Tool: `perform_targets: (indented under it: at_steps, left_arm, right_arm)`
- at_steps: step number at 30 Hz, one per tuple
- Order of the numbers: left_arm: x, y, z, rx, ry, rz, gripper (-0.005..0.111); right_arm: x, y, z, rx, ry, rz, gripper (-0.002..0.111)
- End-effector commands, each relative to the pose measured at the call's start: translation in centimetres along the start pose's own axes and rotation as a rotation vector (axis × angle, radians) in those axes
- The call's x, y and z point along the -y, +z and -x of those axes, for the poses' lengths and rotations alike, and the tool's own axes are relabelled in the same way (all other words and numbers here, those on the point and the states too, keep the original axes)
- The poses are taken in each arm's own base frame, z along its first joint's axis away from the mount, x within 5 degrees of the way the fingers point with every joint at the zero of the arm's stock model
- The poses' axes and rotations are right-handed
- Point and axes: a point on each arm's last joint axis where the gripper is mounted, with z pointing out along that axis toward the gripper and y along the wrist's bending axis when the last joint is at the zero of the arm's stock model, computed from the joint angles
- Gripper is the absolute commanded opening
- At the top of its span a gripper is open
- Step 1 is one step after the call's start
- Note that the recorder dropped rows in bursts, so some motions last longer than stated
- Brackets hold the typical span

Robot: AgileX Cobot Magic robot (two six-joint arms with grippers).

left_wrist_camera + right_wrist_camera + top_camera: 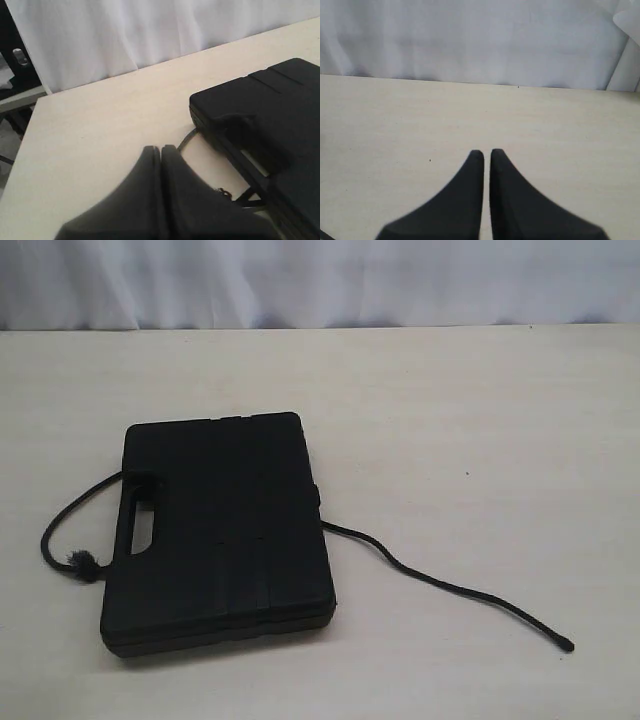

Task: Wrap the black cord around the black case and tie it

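Note:
The black case [220, 530] lies flat on the table, left of centre, its handle slot toward the left. The black cord [450, 585] passes beneath it: one part trails right to a small tip [567, 647], the other loops out on the left and ends in a frayed knot [78, 563]. Neither gripper shows in the exterior view. In the left wrist view, my left gripper [161, 149] is shut and empty, beside the case [280, 115] and the cord loop [187, 137]. My right gripper [487, 153] is shut over bare table, holding nothing.
The pale wooden table [480, 420] runs back to a white curtain [320, 280]. In the left wrist view the table's edge [22, 145] shows, with dark equipment [15, 75] beyond it.

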Motion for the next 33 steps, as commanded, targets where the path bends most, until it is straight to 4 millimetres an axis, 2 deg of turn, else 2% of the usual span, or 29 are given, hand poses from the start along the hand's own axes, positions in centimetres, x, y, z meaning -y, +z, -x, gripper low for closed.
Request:
perform_targets:
  at_steps: [1, 2, 5, 8, 15, 19, 21, 23, 25, 26, 27, 28, 29, 30, 31, 32, 33]
  left_arm:
    - [-0.2, -0.1, 1.3, 0.156, -0.157, 0.006, 0.000]
    - [-0.2, -0.2, 1.9, 0.220, -0.352, -0.016, 0.000]
    - [-1.2, -0.7, 3.3, 0.415, -0.667, 0.006, 0.000]
    - [-2.1, -1.1, 3.7, 0.509, -0.878, 0.037, 0.000]
    - [-3.5, -2.1, 4.5, 0.698, -0.886, 0.144, 0.000]
    - [-4.9, -3.4, 5.1, 0.936, -1.083, 0.160, 0.000]
    - [-5.2, -4.2, 5.7, 1.046, -1.145, 0.130, 0.000]
    - [-5.3, -5.7, 7.6, 1.188, -1.089, 0.063, 0.000]
    - [-5.1, -6.8, 10.5, 1.244, -0.954, 0.025, 0.000]
    - [-5.1, -7.2, 14.3, 1.237, -0.791, 0.026, 0.000]
    - [-5.1, -6.5, 15.9, 1.180, -0.721, 0.032, 0.000]
    - [-4.8, -4.7, 19.5, 0.954, -0.539, 0.043, 0.000]
    - [-4.8, -4.1, 21.3, 0.841, -0.457, 0.043, 0.000]
    - [-4.6, -0.9, 23.7, 0.472, -0.290, 0.024, 0.000]
    - [-4.5, 0.5, 24.2, 0.319, -0.248, 0.007, 0.000]
    - [-4.4, 4.4, 24.5, -0.050, -0.221, -0.045, 0.000]
    - [-4.2, 6.5, 23.9, -0.233, -0.219, -0.073, 0.000]
  right_arm:
    - [0.0, 0.0, -0.1, 0.004, -0.010, -0.009, 0.004]
    - [0.0, 0.0, -0.1, 0.004, -0.010, -0.009, 0.004]
    - [0.0, 0.0, -0.1, 0.004, -0.010, -0.009, 0.004]
    - [0.0, 0.0, 0.0, 0.007, -0.010, -0.008, 0.004]
    - [0.0, 0.0, 0.0, 0.007, -0.010, -0.008, 0.004]
    - [0.0, 0.0, 0.5, 0.064, -0.007, 0.000, 0.004]
    - [-0.2, -0.1, 0.9, 0.106, 0.116, 0.028, 0.004]
    - [-0.4, -0.1, 1.3, 0.150, 0.286, 0.062, 0.004]
    - [-0.3, -0.2, 1.9, 0.218, 0.407, 0.081, 0.004]
    - [-0.1, -0.4, 2.5, 0.275, 0.525, 0.090, 0.004]
    - [-0.1, -0.4, 2.6, 0.287, 0.573, 0.093, 0.004]
    - [0.0, -0.4, 2.6, 0.291, 0.689, 0.101, 0.004]
    - [0.0, -0.4, 2.5, 0.273, 0.716, 0.107, 0.004]
    - [-0.3, -0.3, 2.1, 0.219, 0.761, 0.122, 0.004]
    - [-0.4, -0.3, 2.0, 0.204, 0.767, 0.126, 0.004]
    - [-0.5, -0.2, 1.8, 0.176, 0.766, 0.133, 0.004]
    - [-0.6, -0.2, 1.7, 0.169, 0.765, 0.134, 0.004]
